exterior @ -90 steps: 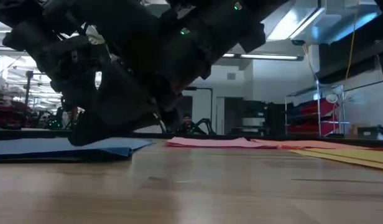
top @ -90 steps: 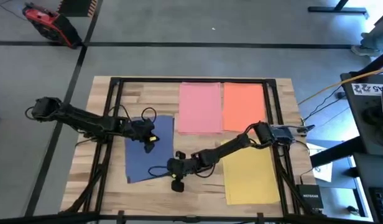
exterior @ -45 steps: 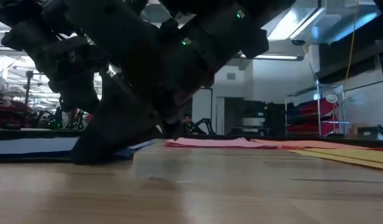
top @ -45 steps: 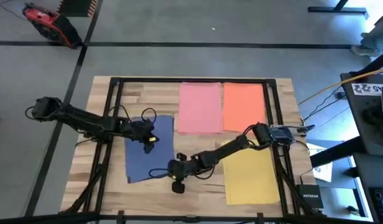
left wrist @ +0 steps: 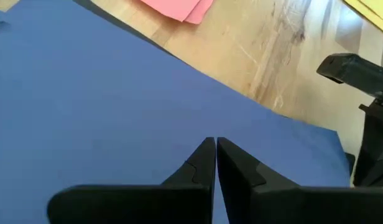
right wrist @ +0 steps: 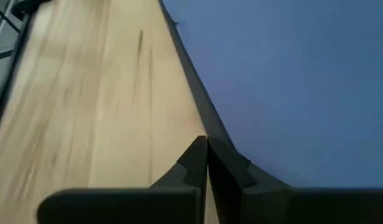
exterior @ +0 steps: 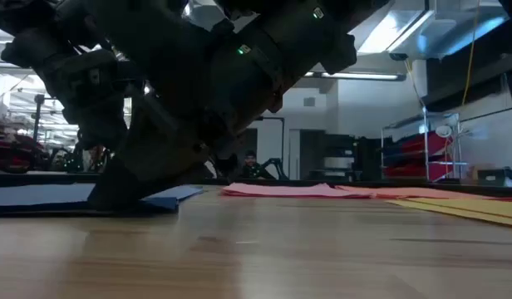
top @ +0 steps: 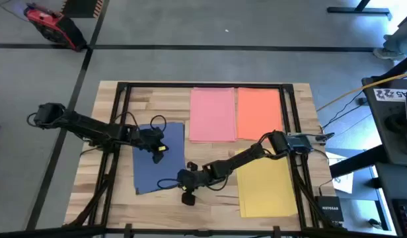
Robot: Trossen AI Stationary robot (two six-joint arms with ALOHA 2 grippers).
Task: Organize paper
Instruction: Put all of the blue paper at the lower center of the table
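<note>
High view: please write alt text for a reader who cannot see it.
Two dark arms meet over a blue sheet on a wooden table: the left gripper sits on the sheet, and the right gripper is at its near right edge. Pink, orange and yellow sheets lie flat to the right.

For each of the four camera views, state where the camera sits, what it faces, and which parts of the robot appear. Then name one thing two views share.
High view: above the table, looking straight down; both arms, the left gripper and the right gripper show.
Low view: at tabletop height, looking level into the room; dark arm parts fill the upper left.
Left wrist view: on the left arm, facing the blue paper; its shut fingers show.
Right wrist view: on the right arm, at the blue paper's edge; shut fingers show.
Shared: both wrist views show the blue paper.
</note>
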